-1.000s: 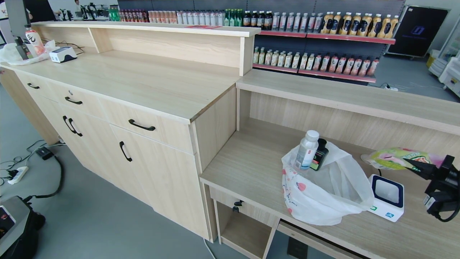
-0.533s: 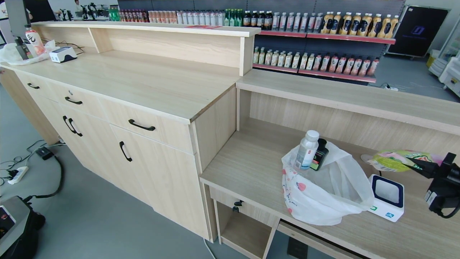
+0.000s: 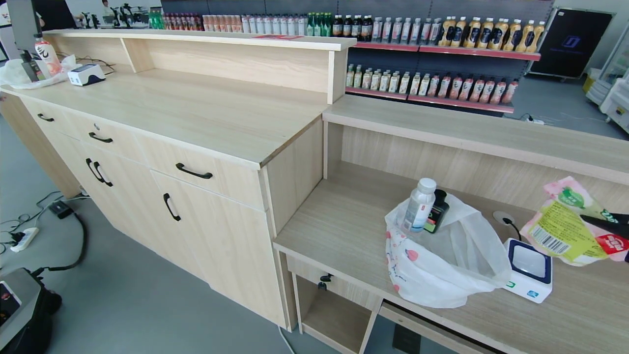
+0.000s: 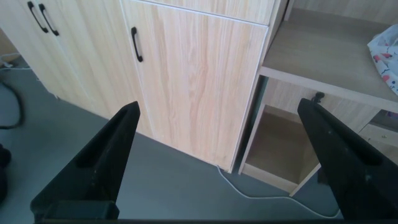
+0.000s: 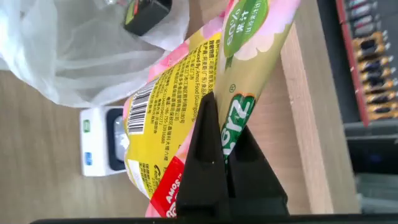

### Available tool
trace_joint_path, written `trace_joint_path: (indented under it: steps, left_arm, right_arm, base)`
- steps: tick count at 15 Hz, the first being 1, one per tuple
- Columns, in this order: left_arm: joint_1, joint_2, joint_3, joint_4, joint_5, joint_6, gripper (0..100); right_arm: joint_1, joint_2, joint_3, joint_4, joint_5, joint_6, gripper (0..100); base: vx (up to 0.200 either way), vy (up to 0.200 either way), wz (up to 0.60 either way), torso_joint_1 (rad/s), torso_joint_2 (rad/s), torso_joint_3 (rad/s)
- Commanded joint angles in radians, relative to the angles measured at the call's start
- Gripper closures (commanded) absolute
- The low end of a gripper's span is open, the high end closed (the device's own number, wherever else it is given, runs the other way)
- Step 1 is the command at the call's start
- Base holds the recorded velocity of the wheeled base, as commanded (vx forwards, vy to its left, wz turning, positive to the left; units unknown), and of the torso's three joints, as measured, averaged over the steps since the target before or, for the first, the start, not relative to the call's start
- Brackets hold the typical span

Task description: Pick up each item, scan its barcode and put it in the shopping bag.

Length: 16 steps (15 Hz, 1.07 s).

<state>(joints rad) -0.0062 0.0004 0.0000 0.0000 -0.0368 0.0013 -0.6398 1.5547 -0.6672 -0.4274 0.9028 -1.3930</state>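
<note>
Pale wood tabletop [image 3: 344, 221], my right hand [image 5: 210, 106] clamped on the snack packet [image 3: 560, 231] held just beside the scanner [image 3: 529, 268], shopping bag [image 3: 442, 260] against the scanner's other side, my left hand [image 4: 217, 106] spread wide, far from the scanner.

Yellow-pink snack packet [image 3: 565, 230] tilted at right edge, barcode showing, near white scanner [image 3: 529, 269]; adjacent shopping bag [image 3: 442, 265] holds 2 bottles [image 3: 420, 206].

Barcode [image 3: 544, 240] on snack bag [image 3: 565, 223]; print illegible.
</note>
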Motion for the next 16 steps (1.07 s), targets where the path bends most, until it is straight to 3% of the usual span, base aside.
trace_joint_path:
  steps: [1,2,4,7,12,16]
  left_arm:
    - [0.000,0.001,0.000,0.000,0.000,0.000,0]
    - [0.000,0.001,0.000,0.000,0.000,-0.001,0]
    - [0.000,0.001,0.000,0.000,0.000,-0.001,0]
    - [0.000,0.001,0.000,0.000,0.000,0.000,0]
    - [0.000,0.001,0.000,0.000,0.000,0.000,0]
    - [0.000,0.001,0.000,0.000,0.000,0.000,0]
  right_arm:
    - [0.055,-0.251,0.052,0.139,-0.082,0.226,100]
    - [0.104,-0.309,0.057,0.242,-0.113,0.417,100]
    - [0.132,-0.357,0.060,0.349,-0.136,0.560,100]
    - [0.152,-0.384,0.061,0.368,-0.140,0.732,100]
    - [0.175,-0.384,0.046,0.355,-0.143,0.873,100]
    - [0.215,-0.331,0.043,0.291,-0.163,0.902,100]
  base:
    - [0.000,0.000,0.00,0.000,0.00,0.000]
    - [0.000,0.000,0.00,0.000,0.00,0.000]
    - [0.000,0.000,0.00,0.000,0.00,0.000]
    - [0.000,0.000,0.00,0.000,0.00,0.000]
    - [0.000,0.000,0.00,0.000,0.00,0.000]
    - [0.000,0.000,0.60,-0.001,0.00,0.004]
